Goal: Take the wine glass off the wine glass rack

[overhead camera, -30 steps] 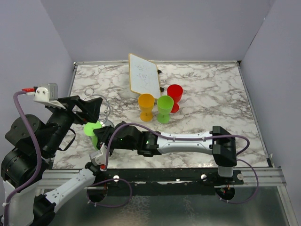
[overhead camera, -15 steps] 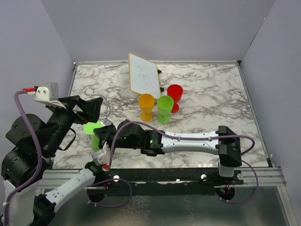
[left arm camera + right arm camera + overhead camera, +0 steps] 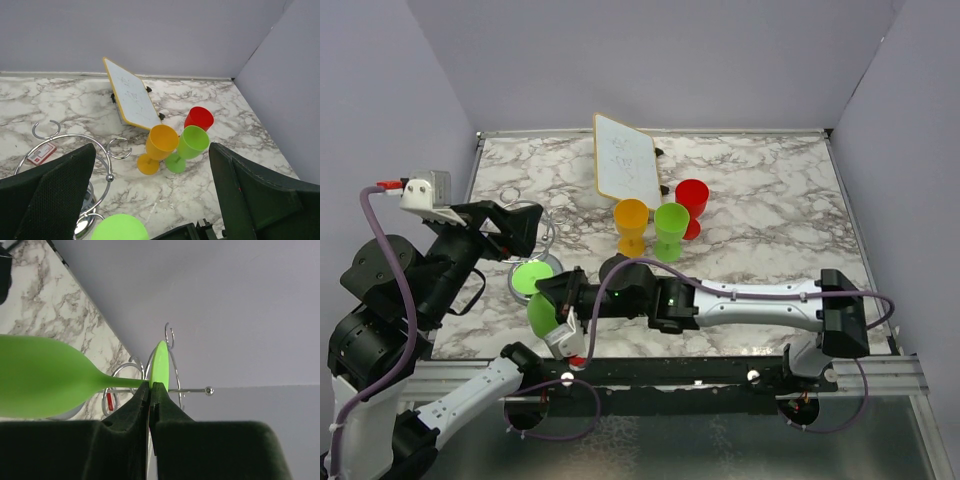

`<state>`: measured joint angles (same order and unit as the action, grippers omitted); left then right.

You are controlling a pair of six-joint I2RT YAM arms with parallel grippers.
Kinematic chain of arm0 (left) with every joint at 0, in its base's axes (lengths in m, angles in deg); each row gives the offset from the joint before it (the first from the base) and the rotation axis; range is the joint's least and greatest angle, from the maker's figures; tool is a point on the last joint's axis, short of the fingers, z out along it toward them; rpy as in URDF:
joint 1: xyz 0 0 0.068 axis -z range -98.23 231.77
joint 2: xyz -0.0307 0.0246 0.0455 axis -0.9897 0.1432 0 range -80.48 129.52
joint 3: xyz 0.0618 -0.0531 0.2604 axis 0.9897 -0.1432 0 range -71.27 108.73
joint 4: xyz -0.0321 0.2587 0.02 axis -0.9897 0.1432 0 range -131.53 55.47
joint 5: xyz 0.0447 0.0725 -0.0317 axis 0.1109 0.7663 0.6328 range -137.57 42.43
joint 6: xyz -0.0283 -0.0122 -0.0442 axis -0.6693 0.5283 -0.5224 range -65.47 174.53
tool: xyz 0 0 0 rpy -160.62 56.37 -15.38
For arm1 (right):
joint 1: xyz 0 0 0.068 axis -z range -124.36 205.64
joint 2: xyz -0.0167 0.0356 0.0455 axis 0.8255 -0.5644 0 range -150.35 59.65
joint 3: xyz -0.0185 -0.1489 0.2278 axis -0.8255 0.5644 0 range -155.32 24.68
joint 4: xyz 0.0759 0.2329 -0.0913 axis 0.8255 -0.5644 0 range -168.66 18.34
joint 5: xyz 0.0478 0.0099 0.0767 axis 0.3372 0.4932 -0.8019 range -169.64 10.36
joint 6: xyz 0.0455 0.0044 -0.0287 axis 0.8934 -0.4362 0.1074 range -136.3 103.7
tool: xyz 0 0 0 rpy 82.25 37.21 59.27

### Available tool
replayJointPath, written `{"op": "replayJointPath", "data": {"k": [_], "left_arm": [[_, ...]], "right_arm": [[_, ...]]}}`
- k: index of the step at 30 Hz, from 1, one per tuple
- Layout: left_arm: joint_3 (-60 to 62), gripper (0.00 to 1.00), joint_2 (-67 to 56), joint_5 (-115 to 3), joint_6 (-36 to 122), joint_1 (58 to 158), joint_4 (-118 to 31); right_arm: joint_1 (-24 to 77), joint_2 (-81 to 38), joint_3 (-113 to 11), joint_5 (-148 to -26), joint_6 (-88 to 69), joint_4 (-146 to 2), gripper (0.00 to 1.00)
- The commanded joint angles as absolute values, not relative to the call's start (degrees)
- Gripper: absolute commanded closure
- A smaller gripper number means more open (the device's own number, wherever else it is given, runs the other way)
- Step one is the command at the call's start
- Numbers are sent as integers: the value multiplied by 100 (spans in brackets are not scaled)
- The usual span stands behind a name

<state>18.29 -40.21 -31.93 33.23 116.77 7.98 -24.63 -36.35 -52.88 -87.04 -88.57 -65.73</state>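
A bright green wine glass (image 3: pixel 542 316) hangs upside down at the near left, its round foot (image 3: pixel 532 278) facing up. My right gripper (image 3: pixel 560 300) is shut on its stem. In the right wrist view the fingertips (image 3: pixel 151 385) pinch the stem where it meets the foot (image 3: pixel 160 364), and the bowl (image 3: pixel 40 377) points left. The chrome wine glass rack (image 3: pixel 548 232) stands just behind the glass, its wire arms (image 3: pixel 172 357) showing past the foot. I cannot tell whether glass and rack touch. My left gripper (image 3: pixel 515 230) hangs open above the rack (image 3: pixel 75 145), holding nothing.
An orange glass (image 3: pixel 631 226), a second green glass (image 3: pixel 671 230) and a red cup (image 3: pixel 692 205) stand together mid-table. A white tilted board (image 3: pixel 625 158) leans at the back. The table's left edge (image 3: pixel 470 200) lies close to the rack.
My right gripper has shut on the green glass's stem and drawn it nearer and rightward, its foot now over the rack's base. The left gripper stays open, shifted only slightly.
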Motion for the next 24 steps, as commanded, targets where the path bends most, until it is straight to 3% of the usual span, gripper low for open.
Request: {"op": "replayJointPath", "data": {"k": [1, 11, 14, 19, 24], "left_arm": [[1877, 2, -3987, -3317, 3273, 11705, 672], [1824, 2, -3906, -3311, 3299, 11708, 610], [1766, 2, -3866, -3359, 3308, 11703, 534], [1775, 2, -3760, -3465, 3276, 11701, 475], [1767, 2, -3717, -3696, 3114, 11704, 408]], "right_arm": [[-2469, -2982, -4991, -9240, -8570, -6557, 99], [-1722, -1162, -4042, -9160, -5040, -6796, 99], [-1003, -782, -3741, -9193, -3894, -6790, 99], [395, -835, -4270, -9153, -1789, -7616, 99], [2178, -819, -4242, -10573, 322, -7536, 99]]}}
